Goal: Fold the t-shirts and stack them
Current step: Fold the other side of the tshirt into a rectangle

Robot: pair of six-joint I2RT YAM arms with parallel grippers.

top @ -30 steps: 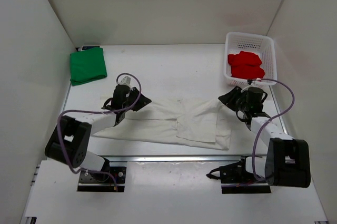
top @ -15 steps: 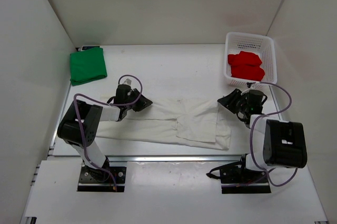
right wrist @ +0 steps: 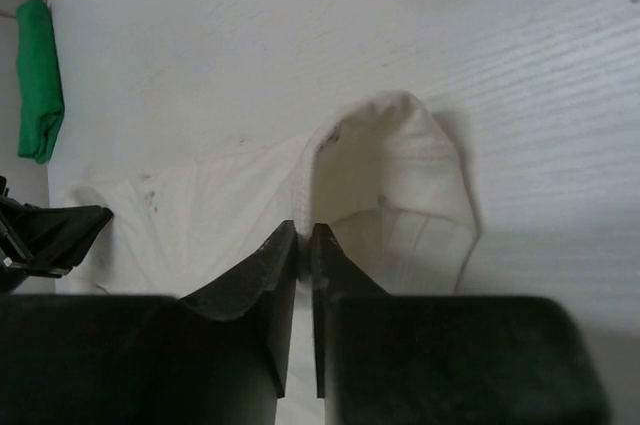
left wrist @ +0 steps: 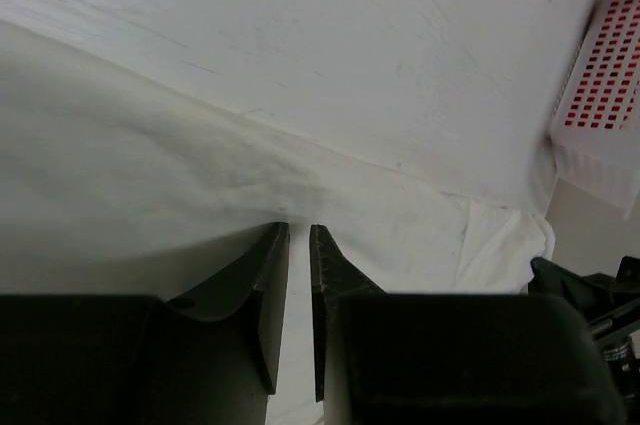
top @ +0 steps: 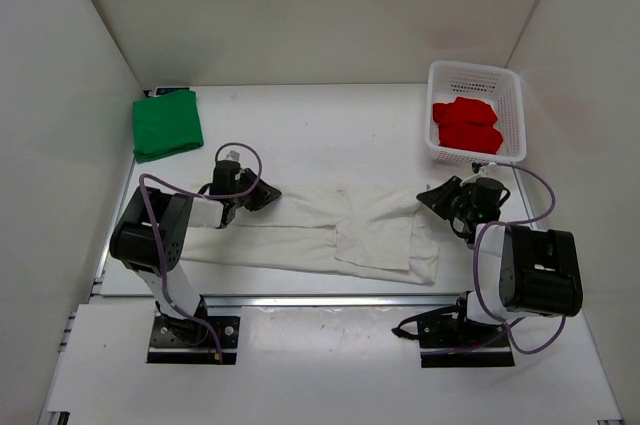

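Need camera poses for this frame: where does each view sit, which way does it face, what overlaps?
Top external: above and behind the bases, looking down at the table; both arms, left gripper and right gripper show.
Left wrist: low over the off-white t-shirt, facing the basket; own fingers show.
Right wrist: low, facing the green t-shirt; own fingers show.
Shared: both wrist views show the off-white t-shirt and the opposite gripper.

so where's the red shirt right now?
Top view, far right: the red t-shirt sits bunched inside the white basket, just beyond the right end of the spread off-white t-shirt.
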